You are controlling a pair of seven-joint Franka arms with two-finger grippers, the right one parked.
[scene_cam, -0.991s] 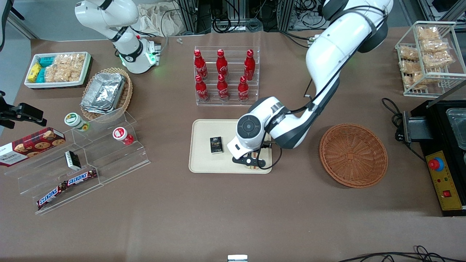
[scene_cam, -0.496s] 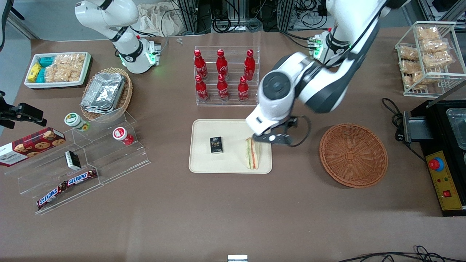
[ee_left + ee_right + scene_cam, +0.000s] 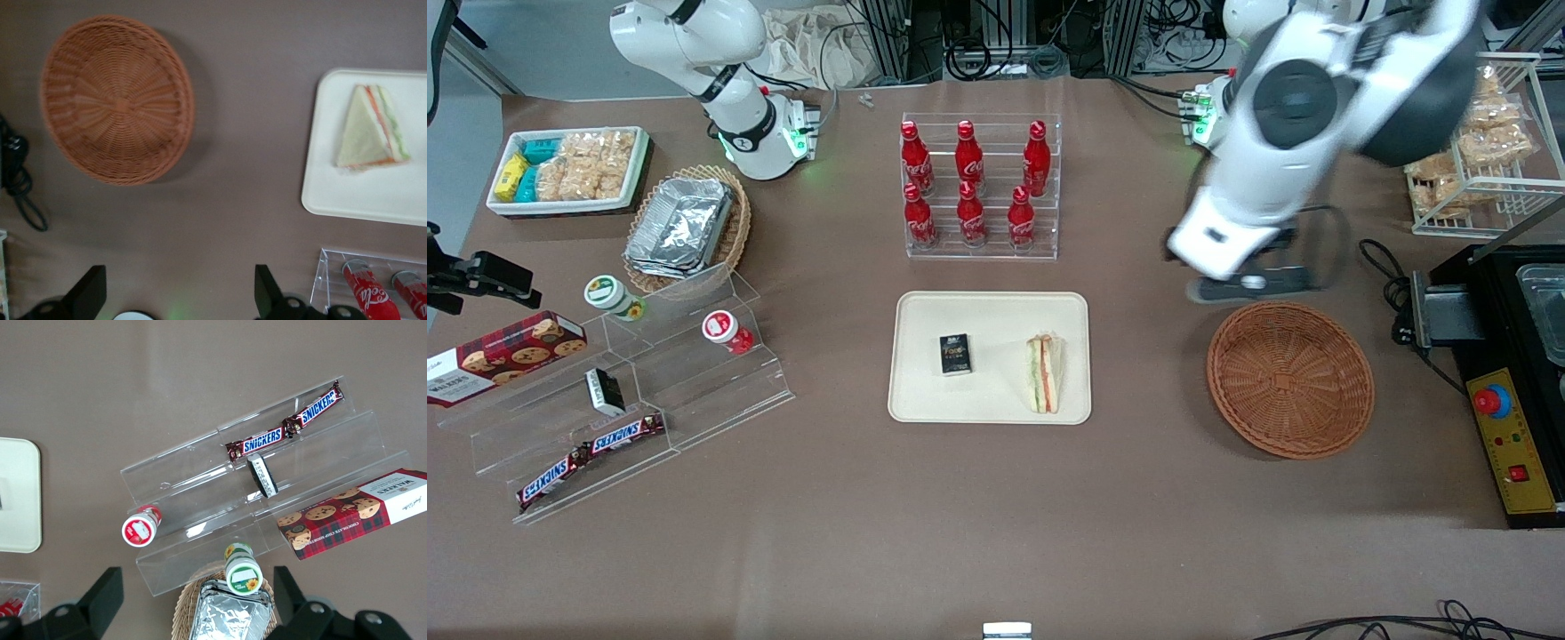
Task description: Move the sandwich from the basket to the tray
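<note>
The sandwich, a wrapped wedge with red and green filling, lies on the cream tray at the tray's end nearest the basket. The reddish-brown wicker basket holds nothing. My gripper hangs high above the table, just farther from the front camera than the basket's rim and well away from the tray. In the left wrist view the gripper is open with only bare table between its fingers. That view looks down on the basket, the sandwich and the tray.
A small black box lies on the tray beside the sandwich. A clear rack of cola bottles stands just farther back than the tray. A wire rack of snacks and a black machine sit at the working arm's end.
A second ago the gripper was low over the tray with the sandwich. It let go, rose, and swung away toward the working arm's end, ending near the basket. The sandwich stays on the tray.
</note>
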